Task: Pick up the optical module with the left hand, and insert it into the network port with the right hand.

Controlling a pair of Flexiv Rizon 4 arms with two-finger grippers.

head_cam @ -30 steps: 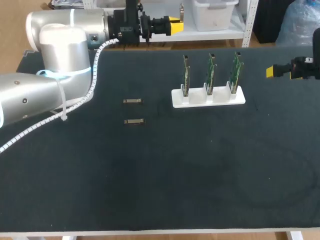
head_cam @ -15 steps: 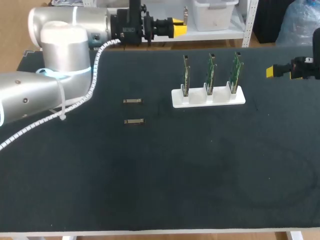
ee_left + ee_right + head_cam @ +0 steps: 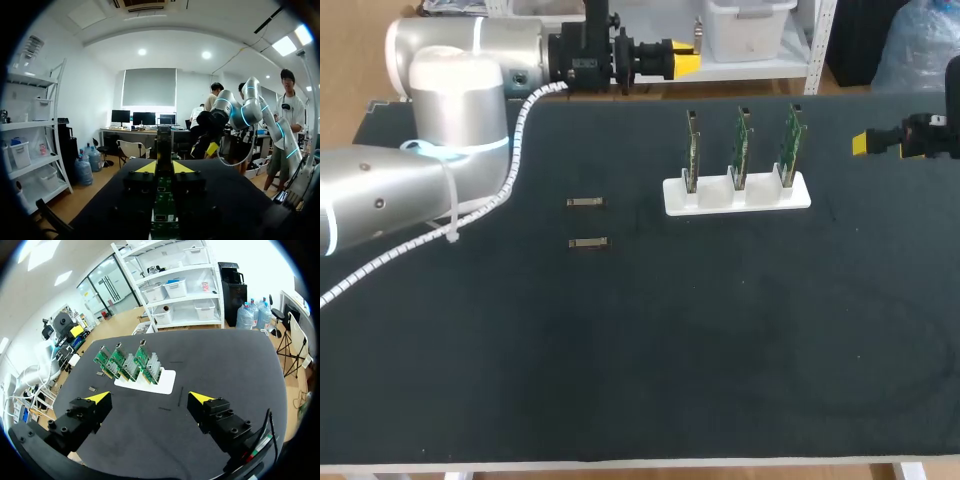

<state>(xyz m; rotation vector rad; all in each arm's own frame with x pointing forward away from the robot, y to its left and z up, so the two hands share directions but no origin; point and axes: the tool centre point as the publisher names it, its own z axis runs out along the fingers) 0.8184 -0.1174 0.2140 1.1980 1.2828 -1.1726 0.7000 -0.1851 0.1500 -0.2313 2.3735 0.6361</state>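
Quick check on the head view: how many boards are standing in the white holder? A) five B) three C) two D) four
B: three green boards stand upright side by side in the white holder on the table.

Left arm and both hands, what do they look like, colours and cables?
The left arm has rounded silver and white segments, a pale blue ring at one joint, and a white spiral-wrapped cable along it. The left hand is black, ending in bright yellow. The right hand is black and blocky, with yellow tips.
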